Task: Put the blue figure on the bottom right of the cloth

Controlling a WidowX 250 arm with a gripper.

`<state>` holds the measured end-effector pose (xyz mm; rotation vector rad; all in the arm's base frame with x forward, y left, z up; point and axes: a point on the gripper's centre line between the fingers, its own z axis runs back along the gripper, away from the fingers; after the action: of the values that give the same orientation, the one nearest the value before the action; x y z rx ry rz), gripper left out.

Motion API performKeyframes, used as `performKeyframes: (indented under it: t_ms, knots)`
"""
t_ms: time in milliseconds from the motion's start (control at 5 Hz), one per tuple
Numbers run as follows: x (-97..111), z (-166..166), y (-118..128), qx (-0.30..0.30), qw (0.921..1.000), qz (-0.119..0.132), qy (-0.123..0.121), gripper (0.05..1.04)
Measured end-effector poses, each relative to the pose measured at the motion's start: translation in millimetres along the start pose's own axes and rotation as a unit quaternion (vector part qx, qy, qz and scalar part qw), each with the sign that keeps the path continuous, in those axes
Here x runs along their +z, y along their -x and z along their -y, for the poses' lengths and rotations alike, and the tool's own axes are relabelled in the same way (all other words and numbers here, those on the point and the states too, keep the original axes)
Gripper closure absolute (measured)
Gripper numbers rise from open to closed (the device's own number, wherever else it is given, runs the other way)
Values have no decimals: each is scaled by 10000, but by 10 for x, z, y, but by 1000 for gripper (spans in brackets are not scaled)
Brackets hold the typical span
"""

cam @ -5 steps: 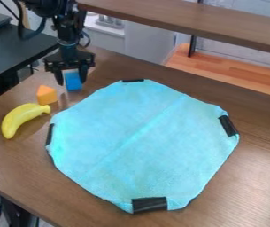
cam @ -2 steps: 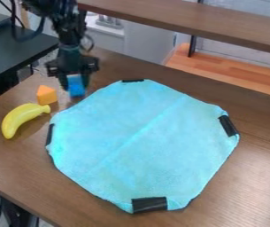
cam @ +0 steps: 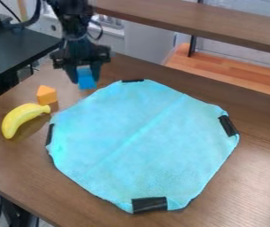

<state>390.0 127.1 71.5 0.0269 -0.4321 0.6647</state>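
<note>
In the camera view my gripper (cam: 85, 78) hangs at the upper left, just beyond the cloth's upper-left edge. It is shut on the blue figure (cam: 86, 80), a small block whose upper part is hidden between the fingers. The light blue cloth (cam: 143, 142) lies spread over the middle of the table, with black patches along its edge.
A yellow banana (cam: 20, 119) and an orange wedge-shaped block (cam: 46, 95) lie on the table (cam: 255, 177) left of the cloth. A raised wooden shelf (cam: 196, 22) crosses the top right. A black surface (cam: 18, 48) stands at the upper left.
The gripper and the blue figure have moved together to the right; the figure dipped a little, then rose. The cloth, banana and orange block have stayed in place.
</note>
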Motion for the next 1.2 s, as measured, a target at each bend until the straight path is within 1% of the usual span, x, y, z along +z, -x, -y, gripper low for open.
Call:
performKeyframes:
  t_ms: [200, 400, 600, 800, 1000, 1200]
  knots:
    - [136, 158, 333, -397, 9988, -122, 266, 503]
    - [179, 346, 721, -955, 9940, -261, 464, 503]
    - [202, 517, 1038, -1398, 9877, -351, 613, 503]
    - [183, 656, 1305, -1730, 9819, -411, 658, 503]
    - [200, 802, 1477, -1962, 9773, -376, 699, 503]
    - [180, 907, 1636, -2137, 9739, -350, 672, 503]
